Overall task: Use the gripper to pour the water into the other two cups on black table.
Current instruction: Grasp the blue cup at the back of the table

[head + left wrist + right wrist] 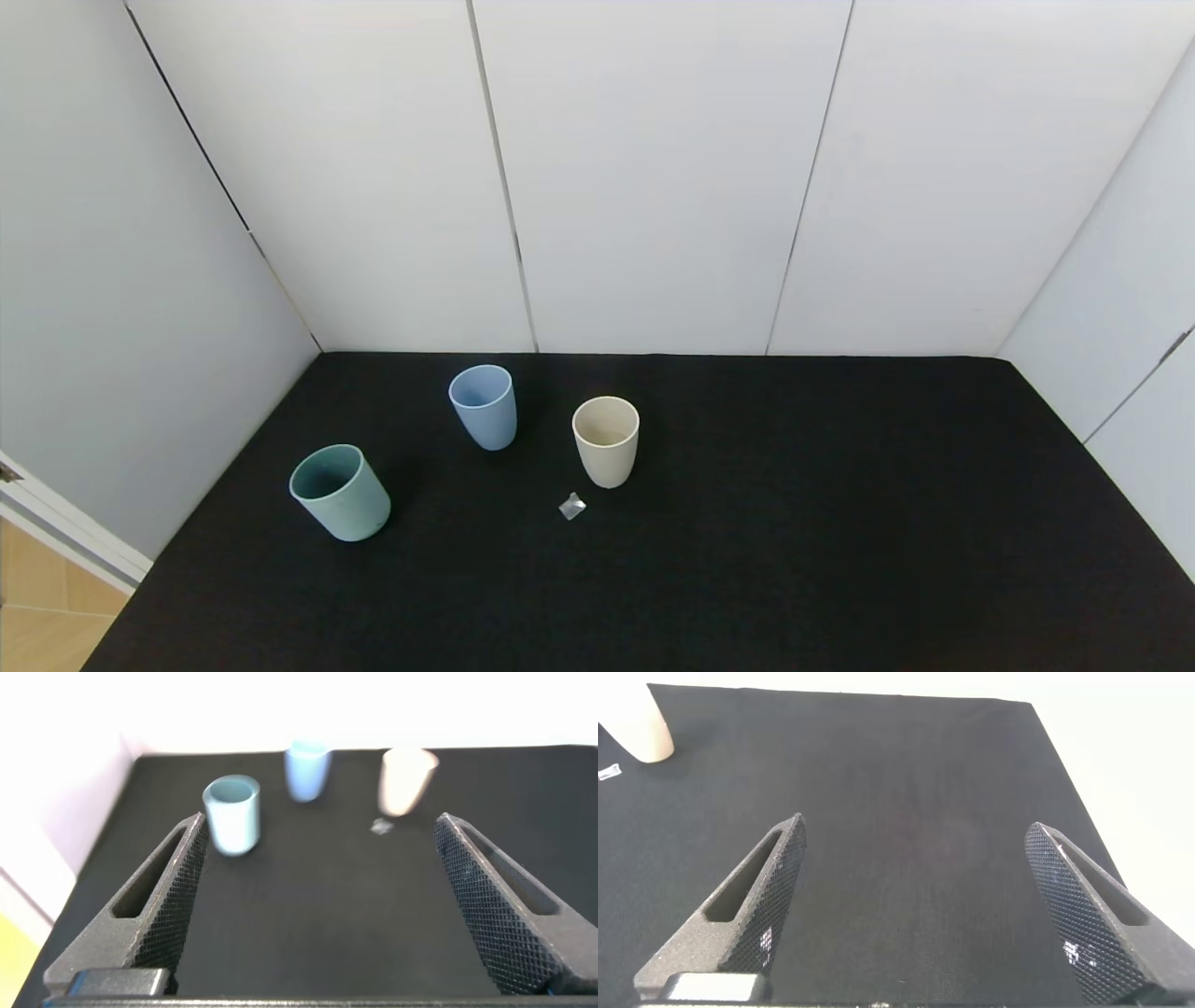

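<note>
Standing cups: you see a wider teal-green matte plastic tumbler [340,492] nearest the left edge, a cream-beige tumbler [606,441] mid-table, and a light blue tumbler [484,406] between them, farther back.
Table: matte black felt-like cloth tabletop [794,523].
Scrap: crumpled clear plastic [572,506] just before the beige cup.
Left gripper [318,910]: textured black fingers spread wide, holding nothing.
Right gripper [920,915]: likewise spread, holding nothing.

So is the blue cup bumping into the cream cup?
Apart. In the head view, bare black table shows between the blue cup and the cream cup; both stand upright on their own.
</note>
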Motion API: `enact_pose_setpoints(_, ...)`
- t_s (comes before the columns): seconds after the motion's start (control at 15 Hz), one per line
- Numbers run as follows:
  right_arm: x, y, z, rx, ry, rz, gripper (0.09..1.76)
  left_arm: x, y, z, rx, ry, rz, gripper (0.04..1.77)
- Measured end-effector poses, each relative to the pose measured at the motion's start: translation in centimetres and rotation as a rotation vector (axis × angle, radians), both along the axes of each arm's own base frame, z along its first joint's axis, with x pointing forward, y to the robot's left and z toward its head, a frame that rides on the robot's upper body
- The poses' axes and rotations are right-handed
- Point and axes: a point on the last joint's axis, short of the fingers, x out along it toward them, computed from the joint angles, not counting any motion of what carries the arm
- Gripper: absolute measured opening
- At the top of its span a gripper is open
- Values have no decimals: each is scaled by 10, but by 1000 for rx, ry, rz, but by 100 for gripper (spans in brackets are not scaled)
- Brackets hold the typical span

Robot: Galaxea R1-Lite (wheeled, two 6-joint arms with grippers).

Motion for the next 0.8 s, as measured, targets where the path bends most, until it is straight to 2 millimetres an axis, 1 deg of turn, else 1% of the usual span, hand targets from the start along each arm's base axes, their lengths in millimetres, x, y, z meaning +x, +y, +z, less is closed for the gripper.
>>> enact_pose_setpoints(0.2,0,0,0,0,0,0,171,5,-1,19,5,26,-29,172)
enact_pose_setpoints(0.33,0,0,0,0,0,0,171,16,-1,32,7,70,-33,172)
enact_pose_setpoints(0.53,0,0,0,0,0,0,171,43,-1,52,24,146,-36,172)
enact_pose_setpoints(0.67,0,0,0,0,0,0,171,66,-1,62,60,218,-42,172)
enact_pose_setpoints(0.8,0,0,0,0,0,0,171,91,-2,68,89,296,-69,172)
